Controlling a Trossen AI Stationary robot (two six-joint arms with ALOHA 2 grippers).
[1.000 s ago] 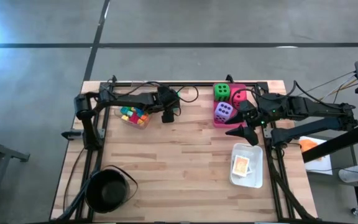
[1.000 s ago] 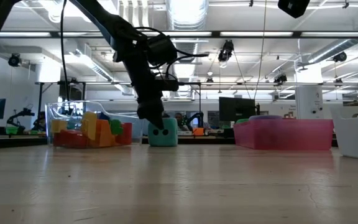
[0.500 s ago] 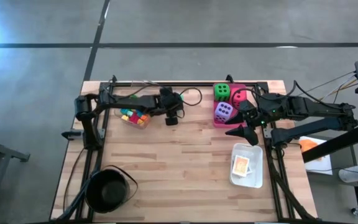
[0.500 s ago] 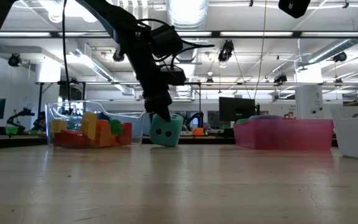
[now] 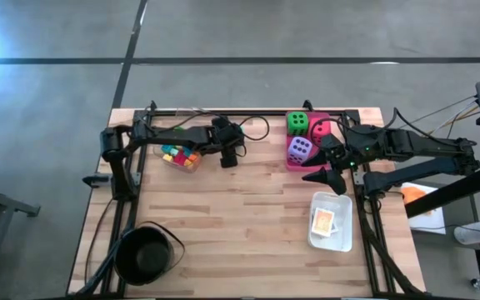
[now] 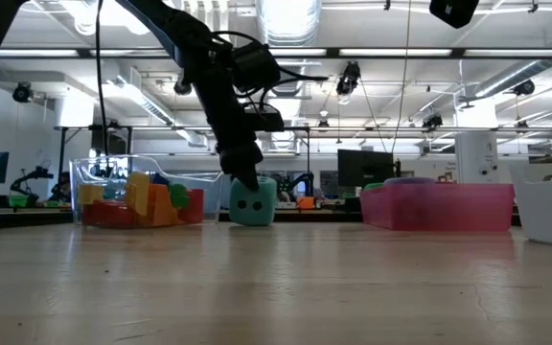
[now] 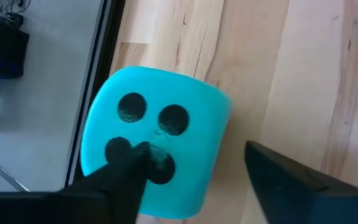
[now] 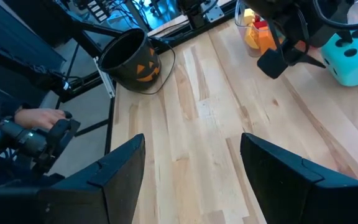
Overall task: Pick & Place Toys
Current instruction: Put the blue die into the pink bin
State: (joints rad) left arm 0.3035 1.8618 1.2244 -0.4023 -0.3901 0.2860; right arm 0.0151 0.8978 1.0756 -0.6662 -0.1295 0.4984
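Note:
A teal die (image 6: 253,202) with black dots stands flat on the table near the far edge, its four-dot face (image 7: 148,134) toward the left wrist camera. My left gripper (image 7: 196,148) slants down over it, open. One finger lies across the dotted face and the other stands beside the die. Green (image 5: 297,123), purple (image 5: 300,150) and pink-red (image 5: 321,130) dice lie in the pink tray (image 5: 291,164). My right gripper (image 5: 327,177) hangs open above the table's right side, with nothing between its fingers. My left gripper comes at the die slanting down from the left. One finger (image 7: 126,171) lies over the lower part of the four-dot face, and I cannot tell whether it touches. The other finger (image 7: 278,171) stands clear of the die's side. The die rests on the table.
A clear tray of coloured blocks (image 5: 179,155) stands left of the die. A white tray (image 5: 341,242) with cards sits at the right, and a black pot (image 5: 146,252) at the near left. A metal frame (image 5: 248,112) runs along the far edge. Bare wood fills the middle.
Half a second ago the teal die stood tilted under my left gripper, with one lower edge raised. It now sits flat on the table again, in nearly the same spot. My right arm has kept still.

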